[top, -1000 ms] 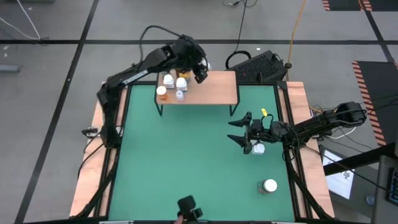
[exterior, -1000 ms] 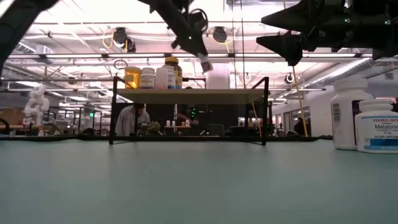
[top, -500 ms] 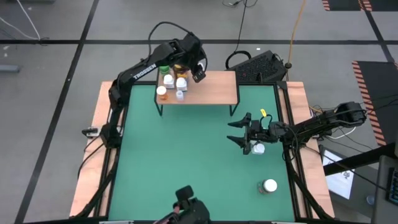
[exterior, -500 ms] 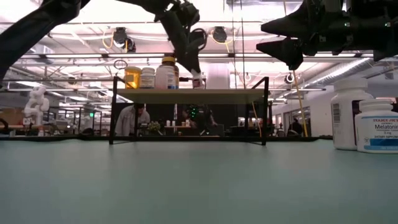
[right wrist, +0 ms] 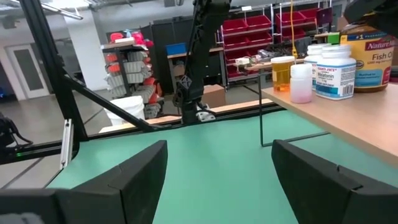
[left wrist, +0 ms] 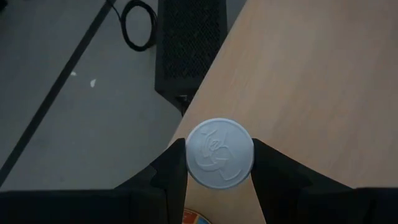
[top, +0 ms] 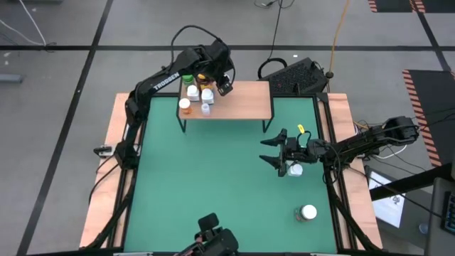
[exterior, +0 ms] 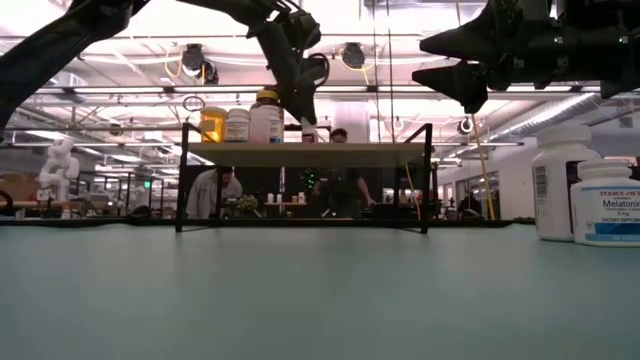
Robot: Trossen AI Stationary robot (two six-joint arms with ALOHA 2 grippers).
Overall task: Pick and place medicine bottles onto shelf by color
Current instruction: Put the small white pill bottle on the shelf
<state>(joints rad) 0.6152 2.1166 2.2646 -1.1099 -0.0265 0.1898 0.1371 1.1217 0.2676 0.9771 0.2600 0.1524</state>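
On the shelf point(top: 242, 99): left gripper point(left wrist: 219, 180) clamped a white-capped bottle point(left wrist: 219, 152) upright, beside the sorted cluster point(top: 195, 96).
Right gripper point(top: 279, 151): hung wide open above the mat, beside a white bottle point(top: 296, 169), holding nothing.

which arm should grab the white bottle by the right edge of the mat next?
Right. Its open gripper hovers beside that white bottle; the left gripper is over the shelf, clamped on a white-capped bottle.
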